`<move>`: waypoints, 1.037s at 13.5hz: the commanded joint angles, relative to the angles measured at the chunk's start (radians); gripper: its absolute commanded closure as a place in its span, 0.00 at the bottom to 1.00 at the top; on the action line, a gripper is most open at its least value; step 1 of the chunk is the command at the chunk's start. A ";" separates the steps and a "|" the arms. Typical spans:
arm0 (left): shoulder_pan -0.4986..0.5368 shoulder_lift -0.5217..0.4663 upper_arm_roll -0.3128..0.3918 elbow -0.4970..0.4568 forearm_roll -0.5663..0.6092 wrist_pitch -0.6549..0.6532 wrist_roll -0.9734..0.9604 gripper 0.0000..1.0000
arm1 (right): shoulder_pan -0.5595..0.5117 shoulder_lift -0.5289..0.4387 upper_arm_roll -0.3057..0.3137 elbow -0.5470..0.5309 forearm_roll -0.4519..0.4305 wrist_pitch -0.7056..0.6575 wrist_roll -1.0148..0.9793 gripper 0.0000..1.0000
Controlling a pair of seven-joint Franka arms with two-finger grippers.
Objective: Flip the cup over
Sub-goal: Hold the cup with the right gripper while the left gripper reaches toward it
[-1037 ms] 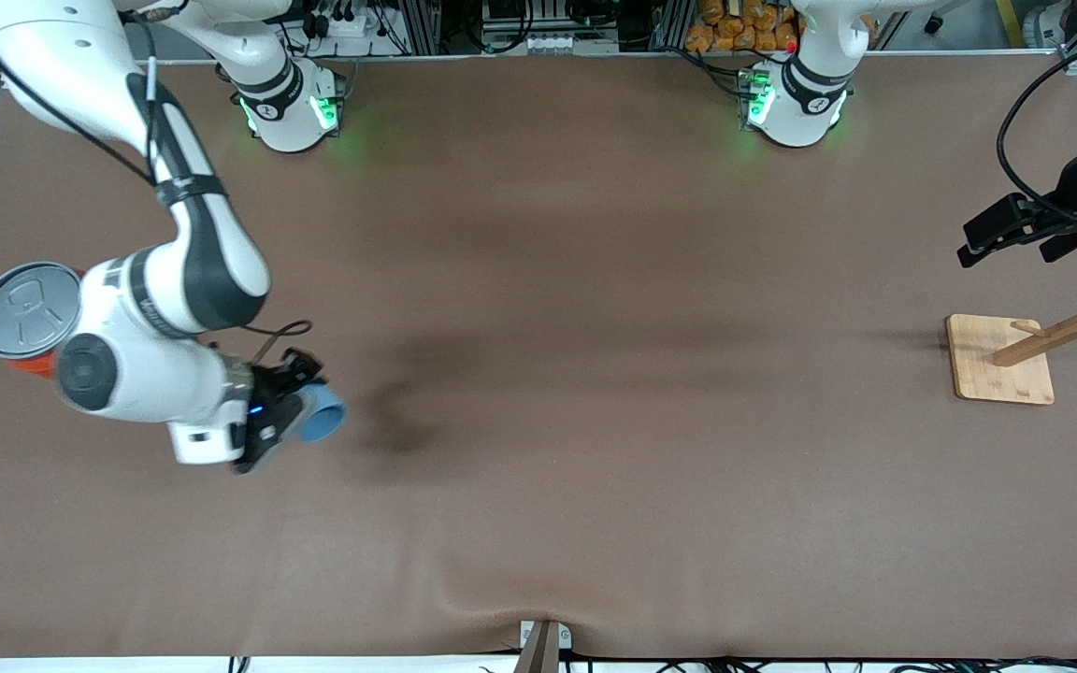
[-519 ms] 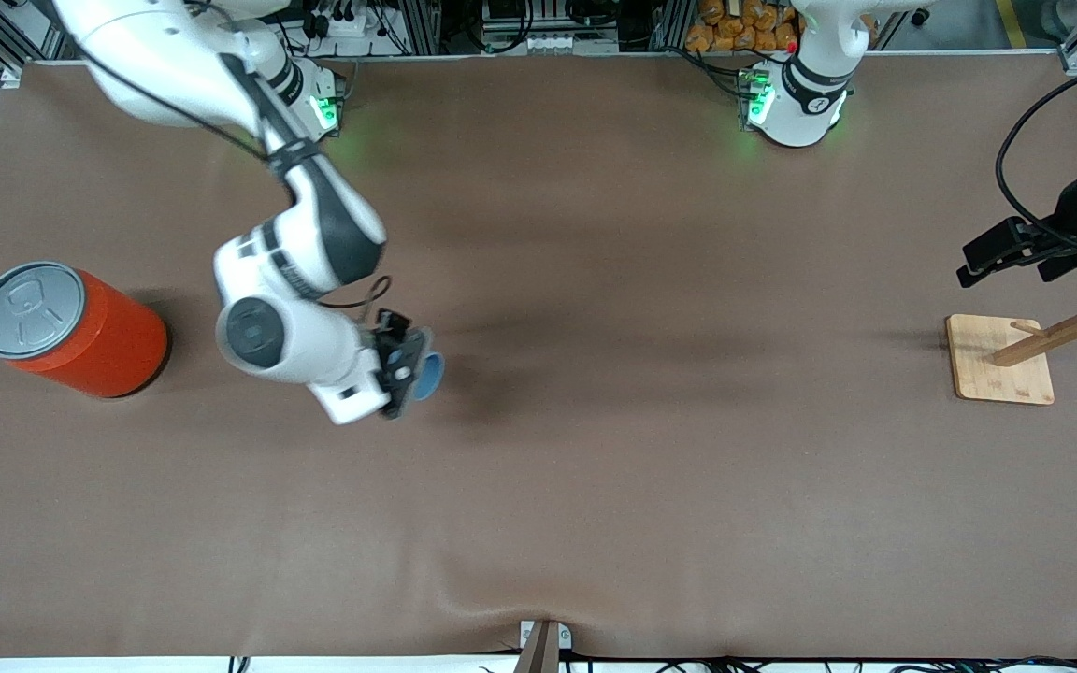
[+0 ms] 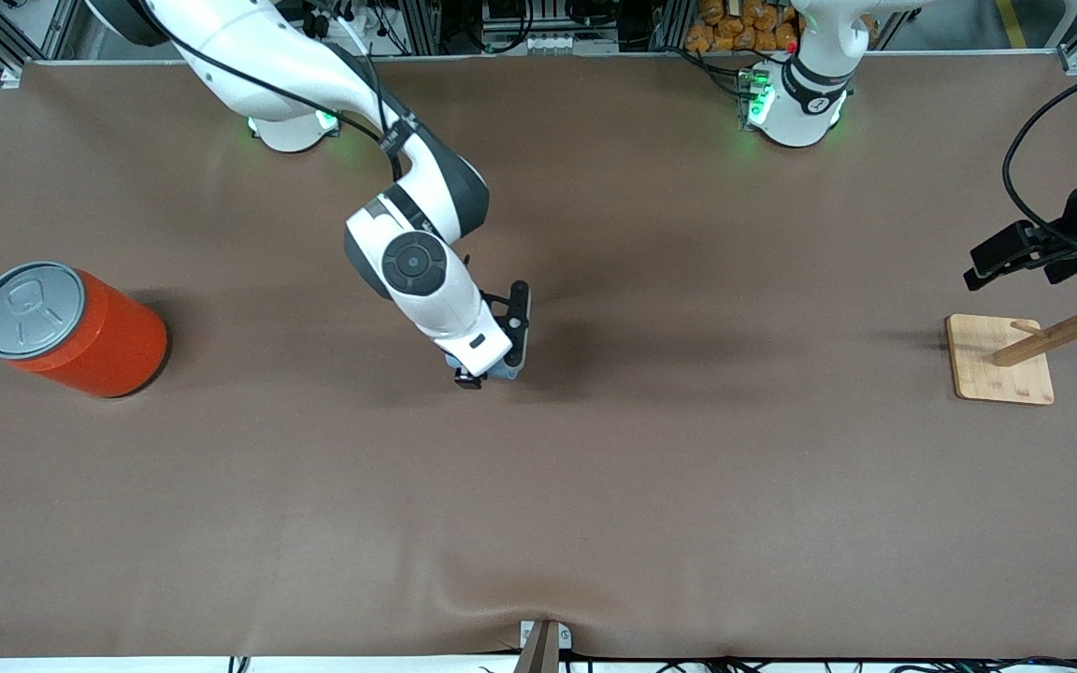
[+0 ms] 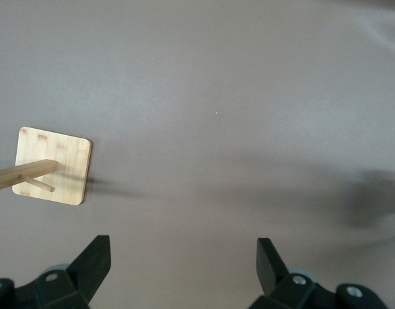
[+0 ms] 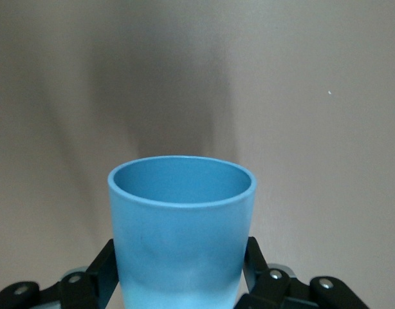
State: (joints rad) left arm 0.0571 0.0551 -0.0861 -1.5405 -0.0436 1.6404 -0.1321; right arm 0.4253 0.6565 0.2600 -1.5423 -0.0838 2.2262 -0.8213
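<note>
My right gripper is shut on the light-blue cup and holds it over the middle of the table. In the front view the white hand hides most of the cup. In the right wrist view the cup fills the space between the two black fingers, with its open mouth pointing away from the hand and its darker blue inside showing. My left gripper is open and empty in the air by the wooden stand at the left arm's end. In the left wrist view it has nothing between its fingers.
A large orange can with a grey lid stands at the right arm's end of the table. A wooden peg stand on a square base stands at the left arm's end; it also shows in the left wrist view.
My right arm has swung from beside the orange can to the middle of the table with the cup, and the hand has turned downward over it. The left arm has barely moved.
</note>
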 commanded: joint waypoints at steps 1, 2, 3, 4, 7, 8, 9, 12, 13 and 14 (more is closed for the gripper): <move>0.007 0.026 -0.004 0.020 -0.006 -0.005 0.005 0.00 | 0.035 0.057 -0.019 0.008 -0.042 0.075 0.017 0.51; 0.007 0.032 -0.006 0.020 -0.007 -0.005 0.005 0.00 | 0.042 0.067 -0.030 0.008 -0.056 0.088 0.021 0.51; 0.006 0.040 -0.006 0.020 -0.010 -0.005 0.005 0.00 | 0.047 0.077 -0.036 0.010 -0.077 0.104 0.021 0.47; 0.003 0.049 -0.006 0.020 -0.010 -0.005 0.005 0.00 | 0.047 0.084 -0.036 0.008 -0.092 0.122 0.021 0.47; -0.017 0.069 -0.015 0.026 -0.028 -0.004 0.005 0.00 | 0.053 0.100 -0.038 0.008 -0.122 0.139 0.021 0.47; -0.040 0.080 -0.015 0.027 -0.045 -0.004 0.003 0.00 | 0.053 0.104 -0.039 0.008 -0.135 0.141 0.021 0.47; -0.046 0.092 -0.015 0.027 -0.059 -0.004 0.002 0.00 | 0.052 0.116 -0.038 0.011 -0.154 0.142 0.021 0.46; -0.062 0.136 -0.018 0.022 -0.099 -0.001 0.005 0.00 | 0.052 0.127 -0.038 0.013 -0.168 0.161 0.021 0.42; -0.065 0.153 -0.033 0.020 -0.120 0.015 0.005 0.00 | 0.052 0.127 -0.038 0.014 -0.168 0.161 0.021 0.40; -0.063 0.176 -0.040 0.007 -0.137 0.056 0.005 0.00 | 0.050 0.126 -0.039 0.014 -0.168 0.161 0.021 0.40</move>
State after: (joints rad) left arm -0.0068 0.1879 -0.1115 -1.5413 -0.1467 1.6546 -0.1320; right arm 0.4669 0.7764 0.2292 -1.5416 -0.2197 2.3744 -0.8151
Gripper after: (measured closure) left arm 0.000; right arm 0.203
